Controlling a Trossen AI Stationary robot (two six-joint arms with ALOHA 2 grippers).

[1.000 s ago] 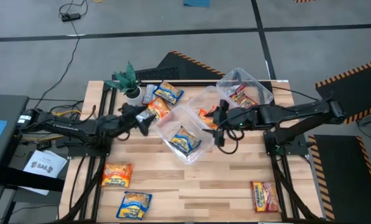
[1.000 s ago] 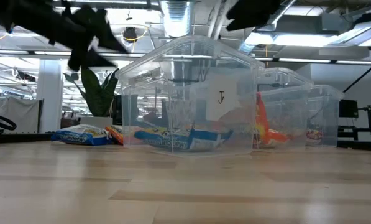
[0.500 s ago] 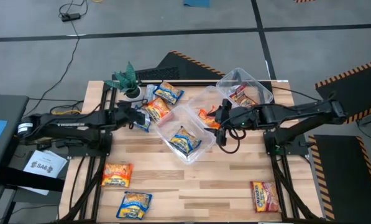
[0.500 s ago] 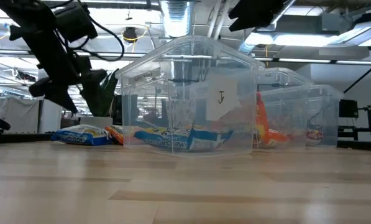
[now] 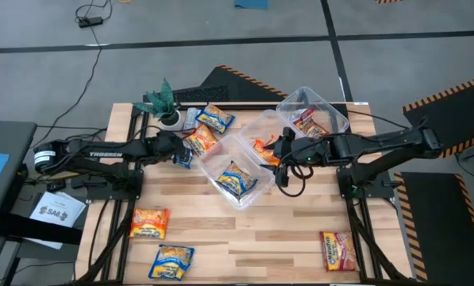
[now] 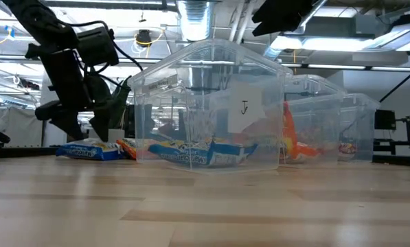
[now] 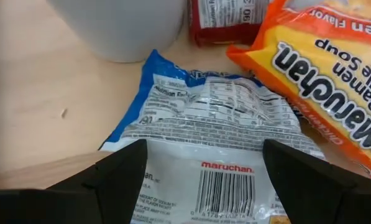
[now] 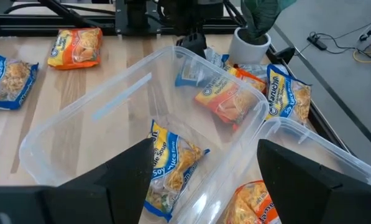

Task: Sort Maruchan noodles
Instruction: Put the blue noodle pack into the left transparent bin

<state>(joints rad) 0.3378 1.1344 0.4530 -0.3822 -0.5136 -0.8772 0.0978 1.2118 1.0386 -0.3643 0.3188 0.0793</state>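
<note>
Between plant pot [image 7: 120,28] and orange packet [image 7: 334,68], open left claw [image 7: 204,180].

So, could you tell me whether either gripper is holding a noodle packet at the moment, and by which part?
Nothing is held. The left gripper hangs open over a face-down blue packet; the right gripper is open above the clear tub.

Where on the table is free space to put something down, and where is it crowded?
Bare wood lies between the front blue packet and the red-brown packet, in front of the nearest tub. It is crowded at the back, around the plant, where the open left gripper is.
</note>
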